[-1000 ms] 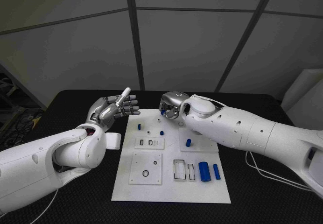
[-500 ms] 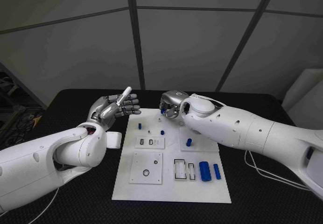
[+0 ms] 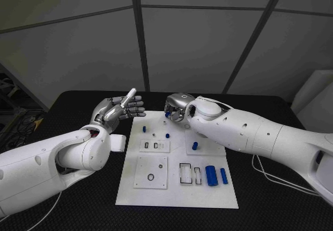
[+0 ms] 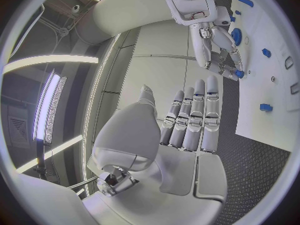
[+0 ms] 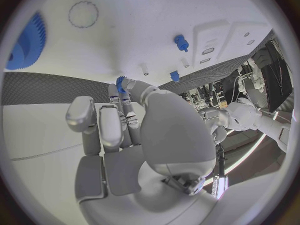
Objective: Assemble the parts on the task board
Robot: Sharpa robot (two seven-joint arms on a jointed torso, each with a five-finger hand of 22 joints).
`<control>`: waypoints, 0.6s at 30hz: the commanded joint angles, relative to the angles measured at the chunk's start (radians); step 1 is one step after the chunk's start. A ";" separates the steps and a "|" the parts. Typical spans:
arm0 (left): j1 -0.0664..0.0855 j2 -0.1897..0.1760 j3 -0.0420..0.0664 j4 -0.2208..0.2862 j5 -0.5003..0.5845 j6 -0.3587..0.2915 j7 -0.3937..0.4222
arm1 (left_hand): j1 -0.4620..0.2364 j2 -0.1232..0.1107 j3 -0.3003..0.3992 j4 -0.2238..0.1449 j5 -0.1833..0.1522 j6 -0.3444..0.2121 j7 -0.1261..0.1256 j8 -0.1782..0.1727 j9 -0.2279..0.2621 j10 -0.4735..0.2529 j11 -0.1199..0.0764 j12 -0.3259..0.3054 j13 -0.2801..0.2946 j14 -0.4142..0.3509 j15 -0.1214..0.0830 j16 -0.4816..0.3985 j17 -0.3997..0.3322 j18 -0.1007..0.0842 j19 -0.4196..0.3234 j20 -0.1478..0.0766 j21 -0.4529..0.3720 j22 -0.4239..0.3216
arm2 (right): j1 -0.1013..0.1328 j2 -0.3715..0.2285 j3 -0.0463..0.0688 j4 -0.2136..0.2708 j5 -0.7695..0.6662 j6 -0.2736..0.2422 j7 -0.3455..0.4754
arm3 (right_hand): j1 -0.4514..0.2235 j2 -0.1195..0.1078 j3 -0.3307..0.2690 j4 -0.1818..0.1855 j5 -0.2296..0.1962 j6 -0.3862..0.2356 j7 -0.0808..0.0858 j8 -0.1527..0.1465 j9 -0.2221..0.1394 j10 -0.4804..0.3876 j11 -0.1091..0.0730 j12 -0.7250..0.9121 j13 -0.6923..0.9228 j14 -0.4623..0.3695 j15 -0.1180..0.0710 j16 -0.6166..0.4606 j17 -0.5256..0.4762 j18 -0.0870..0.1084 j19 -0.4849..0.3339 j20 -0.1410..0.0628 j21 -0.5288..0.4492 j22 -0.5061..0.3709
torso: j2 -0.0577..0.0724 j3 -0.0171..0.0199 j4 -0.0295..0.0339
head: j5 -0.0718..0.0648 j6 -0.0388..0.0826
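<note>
The white task board (image 3: pixel 177 192) lies in the middle of the black table. My right hand (image 3: pixel 177 109) hovers over the board's far end and pinches a small blue part (image 3: pixel 167 115) between its fingertips; the right wrist view shows that blue part (image 5: pixel 120 83) at the fingertips, just above the board (image 5: pixel 144 15). My left hand (image 3: pixel 118 110) is raised beside the board's far left corner, fingers straight and apart, holding nothing. In the left wrist view the left hand (image 4: pixel 187 130) stands open and the right hand (image 4: pixel 215 55) holds the blue part (image 4: pixel 239 74).
Blue pegs stand on the board (image 3: pixel 144 129), (image 3: pixel 167 136). A short blue piece (image 3: pixel 195 146) lies mid-board, and two blue cylinders (image 3: pixel 210 176), (image 3: pixel 223 176) lie near the right edge beside rectangular slots. A blue gear (image 5: pixel 25 47) sits at the far end.
</note>
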 commanded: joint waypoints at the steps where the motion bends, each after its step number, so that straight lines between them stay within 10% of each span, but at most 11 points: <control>1: 0.002 0.001 0.001 0.000 -0.009 0.015 0.001 | 0.008 0.001 0.000 -0.005 0.001 0.000 0.007 -0.005 0.000 -0.001 0.006 -0.005 0.000 0.000 0.003 -0.004 0.001 -0.012 0.000 0.005 -0.003 -0.001 | 0.001 -0.001 -0.001 -0.001 -0.006 0.013 0.002 | -0.012 -0.004 -0.003 0.004 -0.005 -0.023 0.002 -0.008 -0.003 -0.020 0.004 -0.005 -0.002 0.030 0.009 0.006 0.001 -0.008 -0.009 0.005 0.004 -0.003 | 0.000 -0.0001 0.0001 | 0.000 0.000; 18: 0.003 -0.002 0.001 -0.002 -0.009 0.017 -0.001 | 0.009 0.002 0.000 -0.006 0.001 0.000 0.007 -0.005 -0.001 -0.002 0.007 -0.005 0.000 0.000 0.003 -0.005 0.002 -0.012 0.000 0.006 -0.003 -0.001 | 0.001 -0.045 -0.001 0.057 0.000 -0.063 -0.012 | -0.023 -0.025 -0.022 -0.003 -0.012 -0.126 0.001 -0.005 -0.009 -0.166 0.027 0.011 -0.002 0.009 0.027 -0.031 -0.071 0.016 -0.088 0.025 -0.063 -0.122 | 0.000 0.0018 -0.0034 | 0.002 0.001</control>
